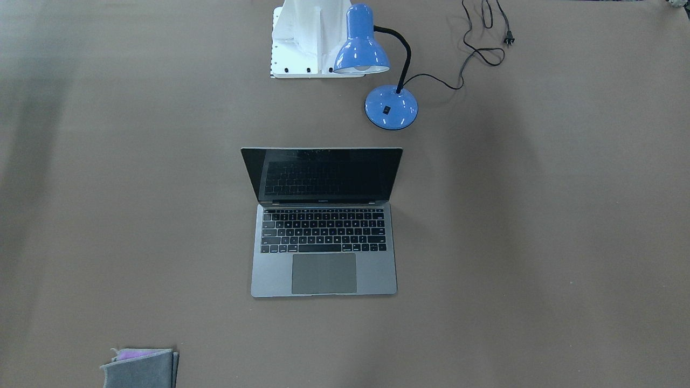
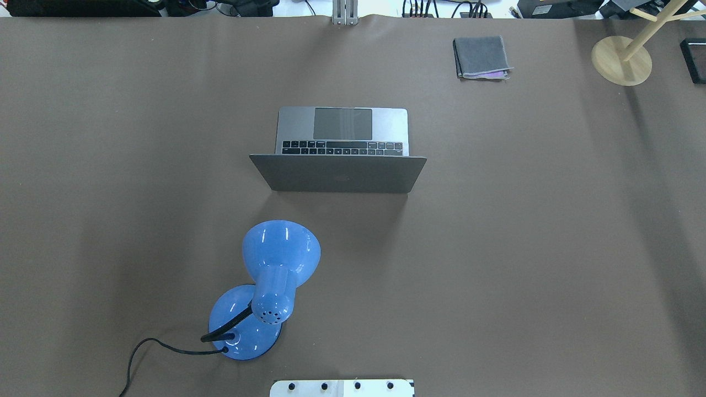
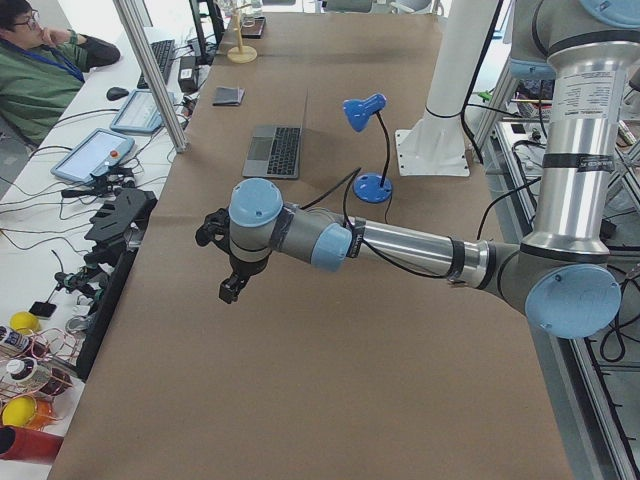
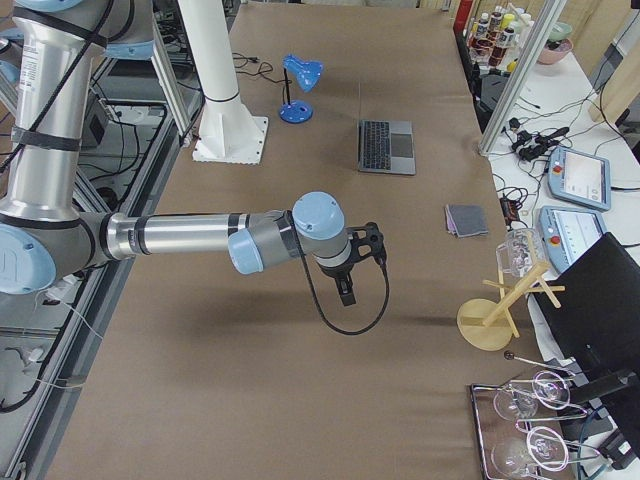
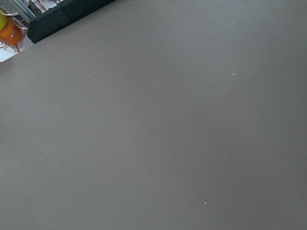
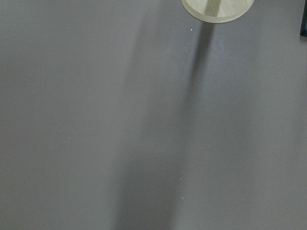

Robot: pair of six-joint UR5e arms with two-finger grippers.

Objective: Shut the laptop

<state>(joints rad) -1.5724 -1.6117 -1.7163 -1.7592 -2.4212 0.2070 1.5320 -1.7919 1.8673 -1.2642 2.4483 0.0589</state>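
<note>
The space-grey laptop (image 1: pixel 323 269) stands open in the middle of the table, its dark screen upright and facing away from the robot. Its lid back (image 2: pixel 337 173) shows in the overhead view. It also shows in the exterior left view (image 3: pixel 275 150) and the exterior right view (image 4: pixel 386 147). My left gripper (image 3: pixel 228 290) hangs above bare table, far from the laptop toward the table's left end. My right gripper (image 4: pixel 346 292) hangs above bare table toward the right end. I cannot tell whether either is open or shut. Both wrist views show mostly the brown table surface.
A blue desk lamp (image 2: pixel 276 275) stands between the robot base (image 1: pixel 307 37) and the laptop, its cord (image 1: pixel 480 51) trailing aside. A folded grey cloth (image 2: pixel 481 57) lies at the far side. A wooden stand (image 2: pixel 621 59) is at the far right, its base in the right wrist view (image 6: pixel 218 7).
</note>
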